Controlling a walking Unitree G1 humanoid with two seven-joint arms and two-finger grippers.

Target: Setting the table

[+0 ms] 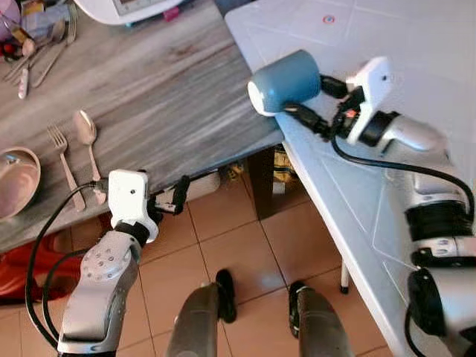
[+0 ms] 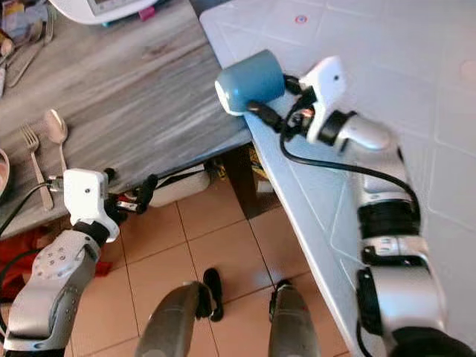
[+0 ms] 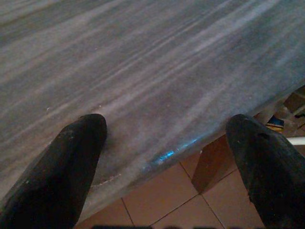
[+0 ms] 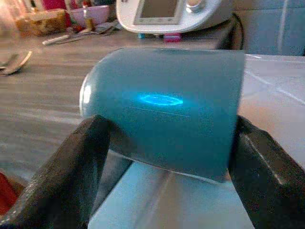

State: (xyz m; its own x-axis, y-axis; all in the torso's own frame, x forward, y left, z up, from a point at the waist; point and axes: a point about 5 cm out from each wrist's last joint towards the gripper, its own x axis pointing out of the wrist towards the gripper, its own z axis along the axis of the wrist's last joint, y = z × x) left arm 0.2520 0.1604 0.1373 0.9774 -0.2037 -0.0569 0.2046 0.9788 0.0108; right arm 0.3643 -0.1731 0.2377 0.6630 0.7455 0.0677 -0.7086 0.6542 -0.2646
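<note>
A blue cup lies on its side between the fingers of my right gripper, at the corner of the white table where it meets the grey wooden table. In the right wrist view the cup sits between both fingers, just above the white surface. On the grey table's left side lie a fork and a spoon next to a pink bowl. My left gripper stands open and holds nothing, at the grey table's front edge.
A white kitchen appliance and a pile of loose cutlery sit at the back of the grey table. Tiled floor shows between the tables, with my feet on it. Something red lies under the grey table.
</note>
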